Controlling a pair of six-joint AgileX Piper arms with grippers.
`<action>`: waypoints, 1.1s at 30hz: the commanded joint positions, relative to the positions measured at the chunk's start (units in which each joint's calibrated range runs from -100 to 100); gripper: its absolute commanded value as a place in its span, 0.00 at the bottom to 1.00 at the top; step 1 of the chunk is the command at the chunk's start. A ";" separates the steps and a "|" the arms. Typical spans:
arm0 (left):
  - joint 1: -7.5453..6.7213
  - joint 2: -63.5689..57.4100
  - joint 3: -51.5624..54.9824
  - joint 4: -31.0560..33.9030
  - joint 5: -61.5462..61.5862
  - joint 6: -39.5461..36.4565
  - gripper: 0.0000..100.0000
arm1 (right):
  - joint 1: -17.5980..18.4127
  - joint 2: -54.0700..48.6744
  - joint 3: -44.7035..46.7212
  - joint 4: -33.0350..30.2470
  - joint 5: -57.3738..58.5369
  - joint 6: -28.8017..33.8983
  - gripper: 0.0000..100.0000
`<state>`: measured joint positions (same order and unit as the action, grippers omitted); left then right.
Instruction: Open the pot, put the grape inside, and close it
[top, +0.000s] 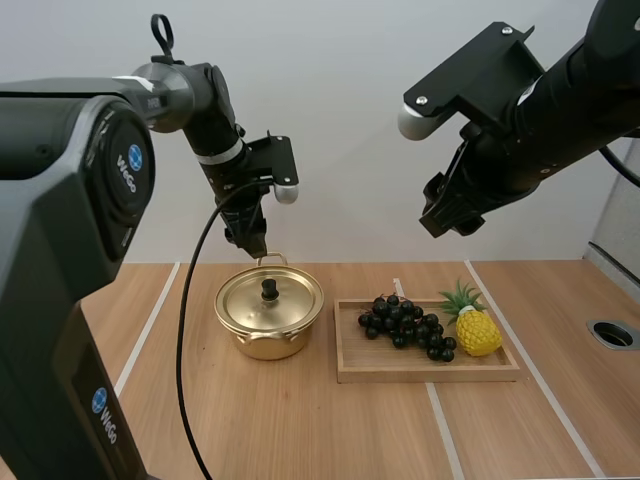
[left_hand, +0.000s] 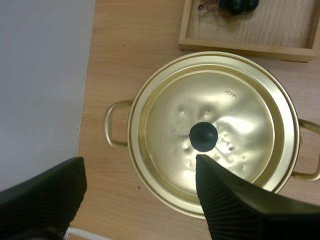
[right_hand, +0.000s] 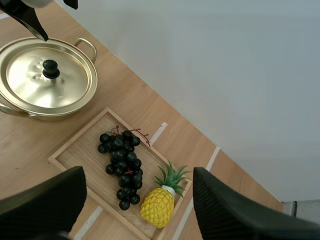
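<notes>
A gold pot (top: 269, 318) with its lid (left_hand: 212, 130) on and a black knob (left_hand: 203, 136) stands left of a wooden tray (top: 425, 368). A bunch of dark grapes (top: 408, 323) lies in the tray. My left gripper (top: 252, 243) hangs open just above the pot's far rim; its fingers (left_hand: 235, 200) stand wide apart over the lid. My right gripper (top: 450, 220) is open and high above the tray, looking down on the grapes (right_hand: 121, 164) and the pot (right_hand: 47, 77).
A small yellow pineapple (top: 474, 326) lies in the tray right of the grapes. A round hole (top: 612, 334) sits in the table at the far right. White tape lines (top: 440, 430) cross the wooden tabletop.
</notes>
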<state>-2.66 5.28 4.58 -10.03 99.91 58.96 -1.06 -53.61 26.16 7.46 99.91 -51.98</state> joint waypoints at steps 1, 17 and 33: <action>-1.20 1.91 -0.58 2.67 0.09 -0.50 1.00 | -0.18 -0.67 -0.38 -3.36 0.09 -0.54 1.00; -1.61 5.52 -0.28 3.76 0.09 -1.46 1.00 | -0.18 -0.67 -0.38 -5.35 0.09 -0.54 1.00; -1.70 5.52 3.17 3.63 0.09 -5.24 1.00 | -0.18 -0.67 -0.38 -5.26 0.09 -0.54 1.00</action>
<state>-4.10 10.86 6.67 -6.33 99.74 54.38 -1.06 -53.61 26.16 2.30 99.91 -52.09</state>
